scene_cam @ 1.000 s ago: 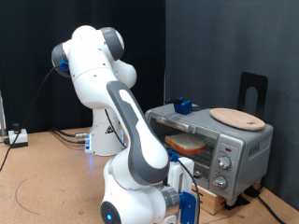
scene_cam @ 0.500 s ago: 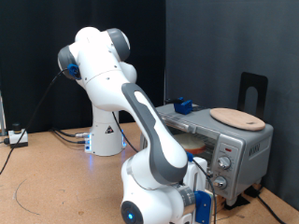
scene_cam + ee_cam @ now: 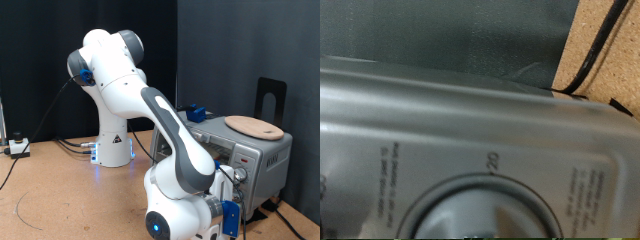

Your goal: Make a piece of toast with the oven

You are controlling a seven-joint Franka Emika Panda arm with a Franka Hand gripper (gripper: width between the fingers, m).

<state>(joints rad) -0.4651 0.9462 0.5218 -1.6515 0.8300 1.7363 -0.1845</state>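
The silver-grey oven stands at the exterior view's right on a low stand. My gripper is low in front of the oven's knob side, with the arm's bulky wrist covering the glass door. The piece of toast is hidden behind the arm. The wrist view is filled by the oven's grey control panel, very close, with the rim of a timer dial and a printed "20" mark. No fingers show in that view.
A round light-wood board lies on the oven's top, with a small blue object to the left of it. A black upright stand rises beyond the oven. Cables trail over the brown table top by the robot's base.
The arm has swung toward the exterior view's right. The hand went from before the oven door to the knob panel, and the arm now covers the toast seen inside the oven earlier.
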